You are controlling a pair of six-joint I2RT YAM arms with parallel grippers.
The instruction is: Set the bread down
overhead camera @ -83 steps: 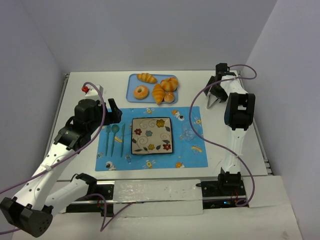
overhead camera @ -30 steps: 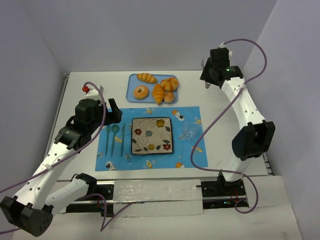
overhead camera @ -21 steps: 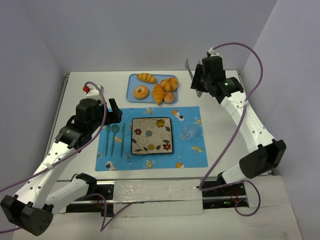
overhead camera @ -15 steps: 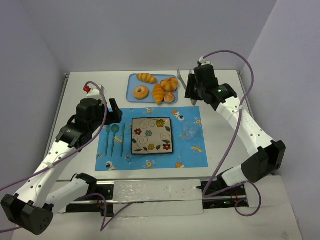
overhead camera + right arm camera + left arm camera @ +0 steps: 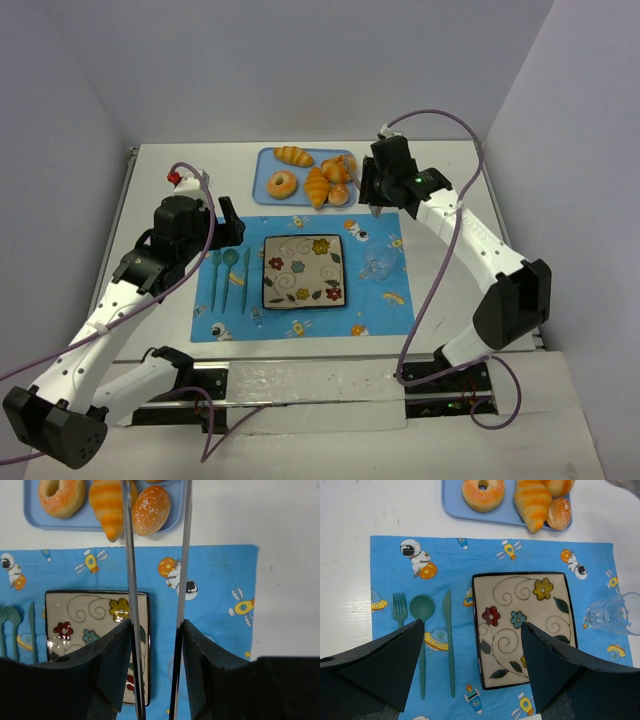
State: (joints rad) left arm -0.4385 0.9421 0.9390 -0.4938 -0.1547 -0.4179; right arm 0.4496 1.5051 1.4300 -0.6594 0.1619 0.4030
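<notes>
The bread (image 5: 151, 502) is a small golden bun at the near right corner of the blue tray (image 5: 30, 520); it also shows from above (image 5: 340, 195) and in the left wrist view (image 5: 559, 513). My right gripper (image 5: 156, 625) is shut on metal tongs (image 5: 131, 555). Their two blades stand apart and point toward the tray, with the bread seen in the gap. From above, the right gripper (image 5: 372, 200) hovers at the tray's right side. My left gripper (image 5: 471, 625) is open and empty above the table, left of the patterned plate (image 5: 520, 630).
On the tray lie a donut (image 5: 281, 184), a striped croissant (image 5: 317, 187), another croissant (image 5: 293, 155) and a larger bun (image 5: 340, 167). A blue placemat (image 5: 300, 320) carries the plate (image 5: 303, 270), a teal fork, spoon and knife (image 5: 230, 278) and a clear glass (image 5: 379, 263).
The right arm has swung from the table's right side leftward and nearer, bringing the tongs to the tray's right edge. The left arm has not moved.
</notes>
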